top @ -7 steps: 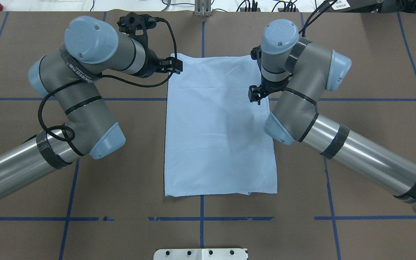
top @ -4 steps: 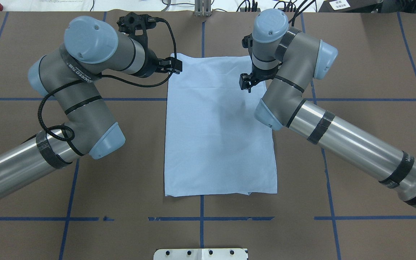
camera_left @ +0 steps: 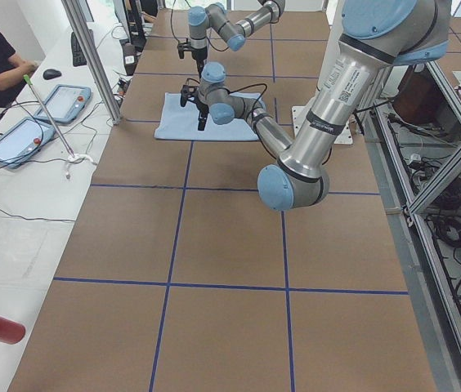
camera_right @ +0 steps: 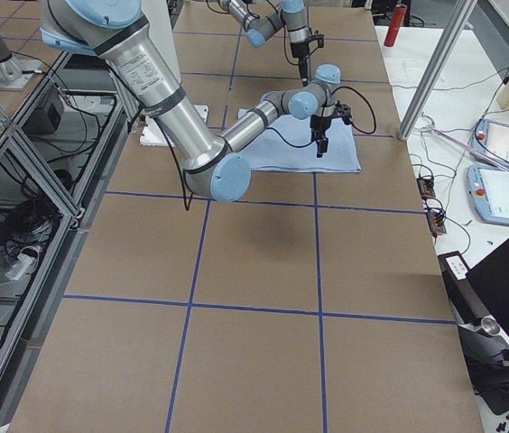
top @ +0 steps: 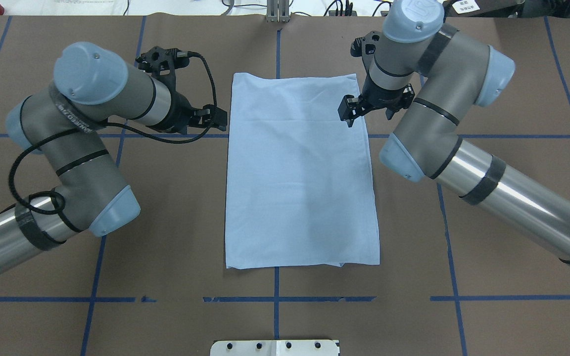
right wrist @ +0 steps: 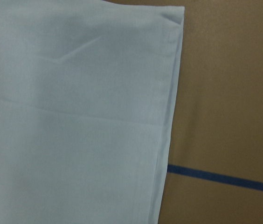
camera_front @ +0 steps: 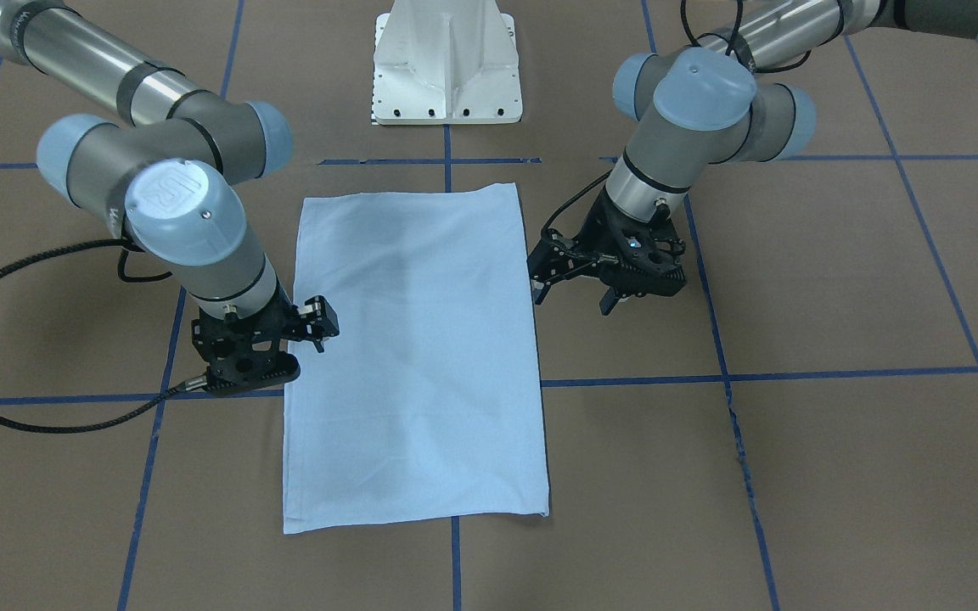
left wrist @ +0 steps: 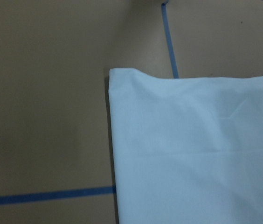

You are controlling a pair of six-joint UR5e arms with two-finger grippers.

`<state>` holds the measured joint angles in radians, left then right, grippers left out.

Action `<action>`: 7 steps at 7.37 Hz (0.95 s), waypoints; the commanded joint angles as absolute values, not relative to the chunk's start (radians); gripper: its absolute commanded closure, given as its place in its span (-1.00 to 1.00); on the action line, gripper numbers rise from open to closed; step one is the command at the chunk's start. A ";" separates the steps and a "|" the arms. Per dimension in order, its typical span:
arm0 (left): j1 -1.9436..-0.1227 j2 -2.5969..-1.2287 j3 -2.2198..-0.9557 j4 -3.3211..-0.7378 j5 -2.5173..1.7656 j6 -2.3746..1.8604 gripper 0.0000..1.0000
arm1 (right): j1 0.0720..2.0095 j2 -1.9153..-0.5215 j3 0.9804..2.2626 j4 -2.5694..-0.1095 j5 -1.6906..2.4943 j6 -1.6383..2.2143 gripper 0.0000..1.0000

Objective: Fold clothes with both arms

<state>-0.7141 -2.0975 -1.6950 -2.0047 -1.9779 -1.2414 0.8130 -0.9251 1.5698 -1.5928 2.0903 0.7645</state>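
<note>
- Your pale-blue T-shirt (top: 300,188) lies flat at the middle of the brown table (top: 166,247). It is folded into a tall rectangle.
- Read the clock from the overhead view, with 12 pointing away from the robot. The shirt's long sides run from 12 to 6.
- Along the 6 o'clock edge, near the 5 o'clock corner, you can see a small step where the layers do not line up.
- The left gripper (camera_front: 572,295) hangs at about 10 o'clock from the shirt's middle, just beside the 9 o'clock long side. Its fingers stand apart, holding nothing, and they are off the cloth.
- The right gripper (top: 349,111) sits at about 1 o'clock from the shirt's middle, over the cloth just inside the 3 o'clock side. Its fingers are apart, holding nothing, and they do not touch the fabric.
- The left wrist camera shows you one shirt corner with bare table beside it.
- The right wrist camera shows you a doubled edge running down the shirt's side.
- Blue tape lines (top: 512,298) cross the table around the shirt.
- The white pedestal base (top: 275,347) is at 6 o'clock, well apart from the shirt.
</note>
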 commanded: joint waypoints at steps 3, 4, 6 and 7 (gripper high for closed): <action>-0.420 -2.022 -1.807 -1.968 -1.768 -1.824 -1.00 | 0.796 -1.152 1.902 -1.595 2.189 0.954 -1.00; -0.364 -2.029 -1.818 -1.892 -1.722 -1.894 -1.00 | 0.792 -1.161 1.923 -1.594 2.189 0.995 -1.00; -0.260 -2.043 -1.839 -1.788 -1.657 -1.979 -1.00 | 0.775 -1.160 1.939 -1.594 2.197 1.046 -1.00; -0.247 -2.051 -1.839 -1.763 -1.655 -1.989 -0.99 | 0.772 -1.160 1.936 -1.592 2.197 1.046 -1.00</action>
<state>-0.2793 -2.0406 -1.8357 -1.8074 -1.6703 -1.9591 0.7773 -1.1589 1.9335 -1.5936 2.1955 1.0358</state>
